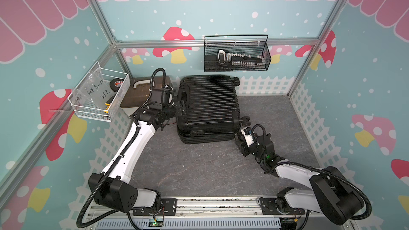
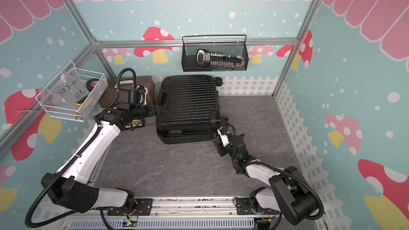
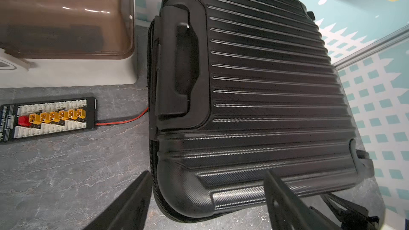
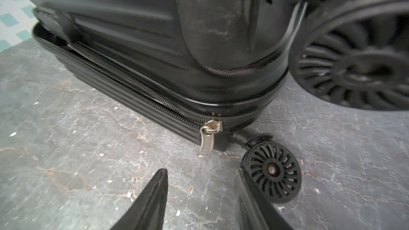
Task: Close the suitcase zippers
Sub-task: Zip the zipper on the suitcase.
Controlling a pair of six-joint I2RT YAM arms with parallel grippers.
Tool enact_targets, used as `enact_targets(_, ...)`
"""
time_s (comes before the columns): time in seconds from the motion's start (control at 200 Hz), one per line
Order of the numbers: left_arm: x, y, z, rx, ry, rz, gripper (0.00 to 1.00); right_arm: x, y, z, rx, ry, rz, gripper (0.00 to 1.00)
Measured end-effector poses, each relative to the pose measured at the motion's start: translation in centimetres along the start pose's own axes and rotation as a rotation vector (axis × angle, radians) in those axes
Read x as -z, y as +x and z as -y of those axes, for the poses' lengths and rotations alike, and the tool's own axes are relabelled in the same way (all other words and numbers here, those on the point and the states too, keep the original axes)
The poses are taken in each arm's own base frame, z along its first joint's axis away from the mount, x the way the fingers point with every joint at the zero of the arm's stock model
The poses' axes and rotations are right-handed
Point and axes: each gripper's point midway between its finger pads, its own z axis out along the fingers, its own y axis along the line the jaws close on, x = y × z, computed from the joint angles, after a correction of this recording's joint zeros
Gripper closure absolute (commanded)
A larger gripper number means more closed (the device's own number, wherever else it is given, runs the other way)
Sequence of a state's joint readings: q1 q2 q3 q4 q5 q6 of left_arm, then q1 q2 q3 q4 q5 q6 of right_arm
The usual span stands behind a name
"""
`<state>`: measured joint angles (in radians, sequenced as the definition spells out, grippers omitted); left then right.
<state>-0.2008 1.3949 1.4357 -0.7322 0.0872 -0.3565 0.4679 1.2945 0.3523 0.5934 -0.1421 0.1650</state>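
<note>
The black ribbed suitcase [image 1: 210,105] [image 2: 190,105] lies flat on the grey table, wheels to the right. My left gripper [image 1: 180,109] [image 2: 156,108] [image 3: 207,173] is open at the case's left side by the handle [image 3: 183,63]. Its jaws hover above the top shell without touching it. The zipper track [image 3: 152,173] [image 4: 155,98] runs round the seam, and the shells gape along the near side. A silver zipper pull [image 4: 207,138] hangs at the near right corner. My right gripper [image 1: 239,139] [image 2: 218,143] [image 4: 201,170] is open and empty just short of it.
A caster wheel [image 4: 273,171] lies close beside one right finger. A white box with a brown lid [image 1: 141,91] [image 3: 66,18] stands left of the case, with a connector board [image 3: 48,118] and its red wire beside it. Mesh baskets [image 1: 236,54] [image 1: 99,94] hang on the walls.
</note>
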Motion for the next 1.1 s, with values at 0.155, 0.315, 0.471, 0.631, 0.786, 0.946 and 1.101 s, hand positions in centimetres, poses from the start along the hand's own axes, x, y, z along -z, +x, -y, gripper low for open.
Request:
enact_targets(0.155,-1.8,-0.6,-1.6,0.03,-0.026,-0.034,0.21,-1.2,0.1,0.1,0.004,0.022,-0.015,0.48)
enact_targets(0.315,-4.5,-1.2,-3.3,0.057,-0.054,-0.076,0.24,-2.3,-0.3,0.2,0.01,0.04,-0.009,0.49)
enact_targets(0.471,-6.0,-1.0,-4.3,0.067,-0.062,-0.111,0.26,-3.1,-0.4,1.0,0.009,0.095,-0.013,0.56)
enact_targets(0.631,-6.4,-0.6,-4.4,0.063,-0.053,-0.134,0.26,-3.6,0.3,1.6,0.012,0.14,-0.038,0.65)
enact_targets(0.786,-6.5,-0.5,-4.5,0.058,-0.047,-0.142,0.27,-3.8,0.7,2.0,0.015,0.159,-0.047,0.87)
enact_targets(0.946,-6.7,-0.4,-4.6,0.06,-0.046,-0.148,0.27,-3.9,0.7,1.7,0.03,0.145,-0.048,0.99)
enact_targets(1.101,-7.5,-0.7,-4.7,0.059,-0.049,-0.157,0.27,-3.6,0.6,1.3,0.038,0.126,-0.035,1.0)
